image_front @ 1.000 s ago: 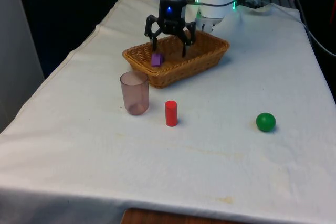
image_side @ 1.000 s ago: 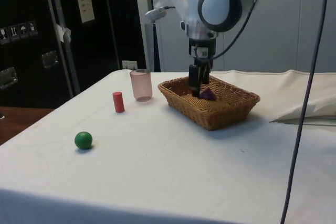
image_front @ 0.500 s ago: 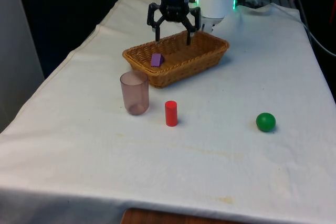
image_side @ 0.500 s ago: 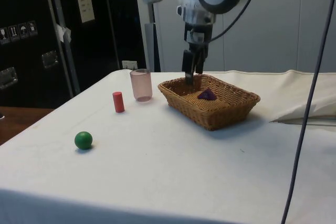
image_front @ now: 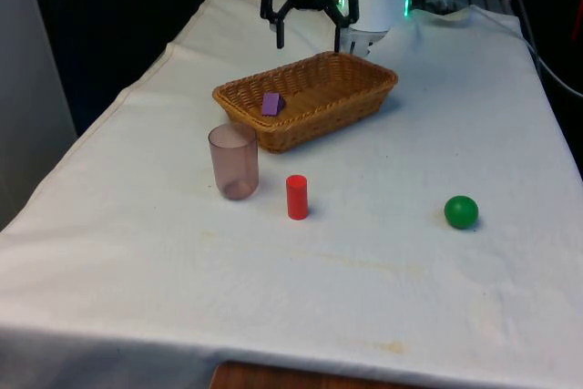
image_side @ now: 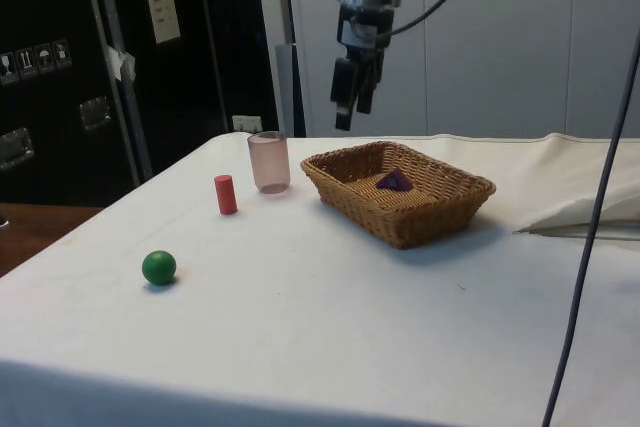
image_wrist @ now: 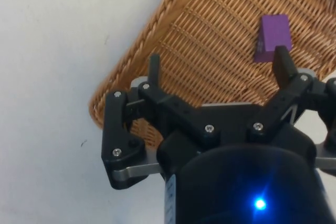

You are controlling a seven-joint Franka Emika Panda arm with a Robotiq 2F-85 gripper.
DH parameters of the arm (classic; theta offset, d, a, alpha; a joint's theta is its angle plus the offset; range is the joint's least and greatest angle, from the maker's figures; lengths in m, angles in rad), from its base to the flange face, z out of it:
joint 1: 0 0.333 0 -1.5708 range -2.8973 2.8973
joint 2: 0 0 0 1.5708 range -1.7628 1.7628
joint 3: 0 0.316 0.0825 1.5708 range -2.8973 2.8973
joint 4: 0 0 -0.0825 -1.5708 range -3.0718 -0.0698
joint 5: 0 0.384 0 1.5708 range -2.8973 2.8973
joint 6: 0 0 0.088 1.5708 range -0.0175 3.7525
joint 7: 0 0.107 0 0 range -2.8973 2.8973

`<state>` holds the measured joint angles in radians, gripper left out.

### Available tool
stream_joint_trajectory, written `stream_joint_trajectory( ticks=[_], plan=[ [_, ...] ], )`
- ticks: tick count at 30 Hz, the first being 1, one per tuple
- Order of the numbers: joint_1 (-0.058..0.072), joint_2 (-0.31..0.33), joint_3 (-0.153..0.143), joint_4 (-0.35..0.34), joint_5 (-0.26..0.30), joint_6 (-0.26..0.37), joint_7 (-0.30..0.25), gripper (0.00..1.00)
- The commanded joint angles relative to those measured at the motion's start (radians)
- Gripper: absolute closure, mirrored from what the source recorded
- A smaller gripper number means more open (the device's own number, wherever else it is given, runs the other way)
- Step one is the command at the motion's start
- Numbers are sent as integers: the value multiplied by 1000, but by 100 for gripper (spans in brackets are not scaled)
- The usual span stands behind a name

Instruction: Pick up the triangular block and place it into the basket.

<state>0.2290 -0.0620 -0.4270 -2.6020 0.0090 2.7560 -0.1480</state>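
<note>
The triangular block point(image_front: 271, 103), purple, lies loose on the basket point(image_front: 364, 97) floor, left of frame centre in the front view. The gripper point(image_front: 308, 41) hangs above the basket's far rim, jaws spread wide and empty, consistent with a completed release.

You get even, fairly bright light from above on the surface point(image_front: 383, 252): the white cloth reads clean, with faint yellowish stains near its near edge. Shadows are soft and short; the basket point(image_side: 420, 215) throws a pale one towards the surface's side edge, and the green ball point(image_front: 461, 212) barely darkens the cloth beneath it. Behind the far edge the background drops to near black. From the wrist, the cloth looks bluish-white and washed out, while the basket weave stays crisp.
</note>
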Motion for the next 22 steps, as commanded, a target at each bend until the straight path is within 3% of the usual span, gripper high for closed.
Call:
stream_joint_trajectory(
  ticks=[1,3,4,5,11,12,13,21,22],
  plan=[
    [-4,10,3,17,-28,-15,24,0],
    [-3,6,8,34,-39,-40,31,0],
    [1,-2,7,27,-14,-35,9,0],
    [-4,6,10,38,-41,-47,31,0],
    [-4,7,19,75,-64,-93,38,0],
    [1,-2,17,63,-34,-82,13,0],
    [-3,8,20,79,-69,-98,40,0],
    [-2,8,32,94,-145,-145,83,0],
    [1,-1,29,87,-112,-138,56,0]
  ],
)
